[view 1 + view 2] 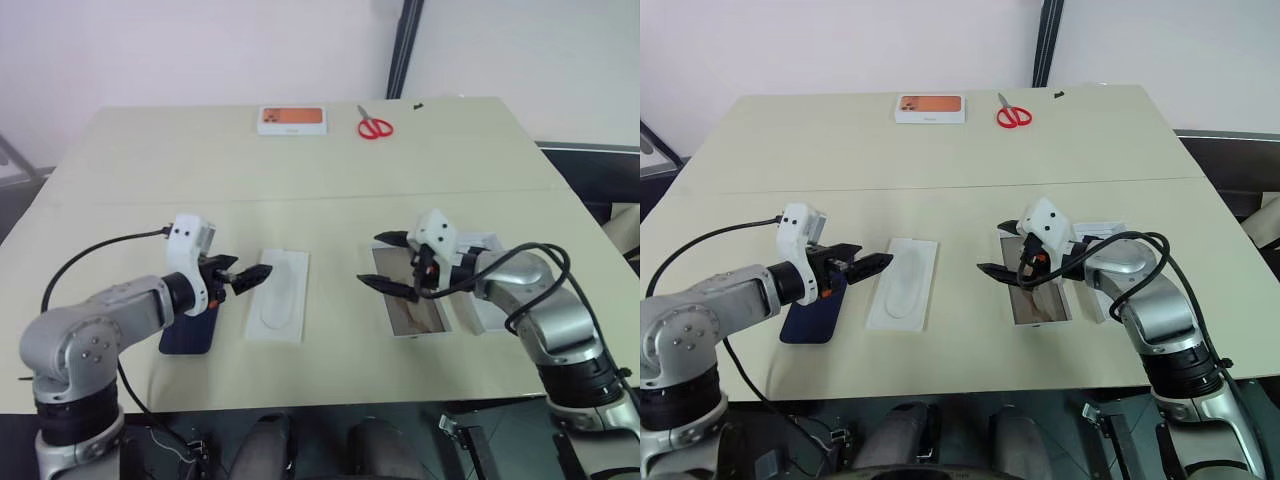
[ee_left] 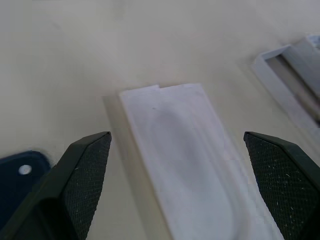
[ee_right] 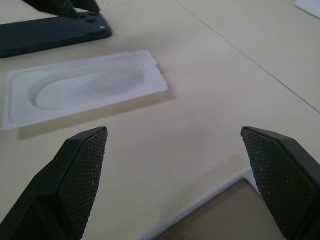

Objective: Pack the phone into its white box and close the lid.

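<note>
Left eye view showed me the beige desk carrying everything. My left pincer hung low over the desk with its fingers spread wide, empty, above the left edge of the flat white insert. My right pincer was likewise spread wide and empty, poised over the white box, whose brownish floor lay bare. The lid sat just beside the box on its right, largely hidden by my right arm. The phone lay flat at the near-left, just left of the insert, partly under my left wrist. At the far edge sat a white box printed with an orange picture, with red scissors near it on its right.
</note>
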Motion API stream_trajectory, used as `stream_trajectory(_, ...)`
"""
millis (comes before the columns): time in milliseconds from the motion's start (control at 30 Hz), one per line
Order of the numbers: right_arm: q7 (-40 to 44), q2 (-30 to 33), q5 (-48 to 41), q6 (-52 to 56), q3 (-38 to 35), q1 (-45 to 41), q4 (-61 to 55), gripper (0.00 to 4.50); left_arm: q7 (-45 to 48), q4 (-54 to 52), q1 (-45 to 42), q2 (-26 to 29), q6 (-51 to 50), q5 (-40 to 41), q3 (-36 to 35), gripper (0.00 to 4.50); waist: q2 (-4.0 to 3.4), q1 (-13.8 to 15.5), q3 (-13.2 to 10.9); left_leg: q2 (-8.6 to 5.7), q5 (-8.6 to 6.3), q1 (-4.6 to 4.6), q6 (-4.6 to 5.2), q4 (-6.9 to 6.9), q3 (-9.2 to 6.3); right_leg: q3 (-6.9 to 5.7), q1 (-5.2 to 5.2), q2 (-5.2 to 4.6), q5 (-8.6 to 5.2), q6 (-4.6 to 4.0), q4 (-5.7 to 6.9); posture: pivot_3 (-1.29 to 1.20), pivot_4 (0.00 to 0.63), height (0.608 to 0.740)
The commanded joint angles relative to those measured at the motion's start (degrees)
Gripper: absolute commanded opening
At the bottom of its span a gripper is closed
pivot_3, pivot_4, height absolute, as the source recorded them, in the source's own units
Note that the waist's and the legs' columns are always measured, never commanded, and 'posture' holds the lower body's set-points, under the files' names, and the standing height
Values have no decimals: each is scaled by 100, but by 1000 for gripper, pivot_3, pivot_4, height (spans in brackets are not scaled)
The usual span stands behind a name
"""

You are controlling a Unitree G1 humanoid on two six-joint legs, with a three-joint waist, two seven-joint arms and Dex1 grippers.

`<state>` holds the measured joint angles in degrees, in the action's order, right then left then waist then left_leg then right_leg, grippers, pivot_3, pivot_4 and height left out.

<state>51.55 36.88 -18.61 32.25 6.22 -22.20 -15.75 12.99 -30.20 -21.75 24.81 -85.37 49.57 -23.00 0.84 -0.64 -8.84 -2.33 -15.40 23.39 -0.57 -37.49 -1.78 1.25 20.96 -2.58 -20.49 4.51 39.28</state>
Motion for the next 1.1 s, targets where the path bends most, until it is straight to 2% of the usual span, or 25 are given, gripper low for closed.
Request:
stream_trajectory(33, 118, 122, 5, -57, 81, 71, -297, 4474, -314, 34, -220, 16, -671, 68, -142, 4500, 2, -4, -1, 0, 0, 0, 0, 0, 0, 0, 0, 1, 0, 0, 1, 0, 150, 740)
stream_trajectory(300, 182, 201, 62, -142, 173, 122, -287, 4474, -1033, 655, -159, 90, -713, 439, 201, 4500, 10, -2, -6, 0, 2, -2, -4, 1, -2, 2, 0, 2, 0, 0, 3, 0, 150, 740)
stream_trajectory(667, 78, 225, 68, -116, 130, 214, -391, 4474, -1941, 1270, -219, -227, -713, 1634, 486, 4500, 16, 10, -9, 0, 2, -2, -4, -3, -2, 1, -1, 1, 0, 0, 3, 0, 150, 740)
stream_trajectory(767, 57, 218, 69, -123, 133, 200, -374, 4500, -2164, 1355, -202, -234, -713, 1772, 473, 3696, 16, 7, -9, 0, 2, -2, -4, -7, -2, 1, -3, 1, 0, 0, 3, 0, 150, 740)
stream_trajectory(833, 46, 216, 67, -127, 137, 196, -373, 4500, -2299, 1405, -191, -220, -713, 1870, 433, 2834, 16, 4, -9, 0, 2, -2, -4, -8, -2, 1, -3, 1, 0, 0, 3, 0, 150, 740)
stream_trajectory(867, 41, 216, 67, -130, 138, 197, -376, 4500, -2355, 1421, -184, -211, -713, 1913, 422, 2217, 16, 4, -9, 0, 2, -2, -4, -8, -2, 1, -2, 0, 0, 0, 3, 0, 150, 740)
stream_trajectory(933, 35, 212, 68, -136, 139, 187, -368, 4500, -2460, 1438, -162, -199, -713, 1975, 407, 1430, 16, 3, -9, 0, 2, -1, -5, -8, -2, 1, -2, 0, 0, 0, 3, 0, 150, 740)
stream_trajectory(967, 33, 210, 67, -137, 138, 176, -362, 4500, -2505, 1437, -149, -201, -713, 2004, 400, 781, 16, 3, -10, 0, 3, -1, -5, -8, -2, 1, -2, 1, 0, 0, 3, 0, 150, 740)
stream_trajectory(1000, 35, 211, 64, -133, 135, 166, -360, 4500, -2556, 1431, -135, -212, -713, 2037, 385, 350, 16, 3, -10, 0, 3, -1, -6, -8, -2, 1, -2, 0, 0, 0, 3, 0, 150, 740)
stream_trajectory(1033, 36, 213, 60, -129, 132, 155, -358, 4500, -2604, 1425, -127, -230, -713, 2063, 364, 50, 16, 3, -9, 0, 3, -1, -6, -8, -2, 1, -2, 1, 0, 0, 3, 0, 150, 740)
stream_trajectory(1100, 26, 196, 4, -61, 92, 128, -359, 4500, -2689, 1384, -124, -319, -713, 2078, 247, 50, 16, 3, -9, 0, 3, -2, -6, -8, -2, 1, -3, 1, 0, 0, 3, 0, 150, 740)
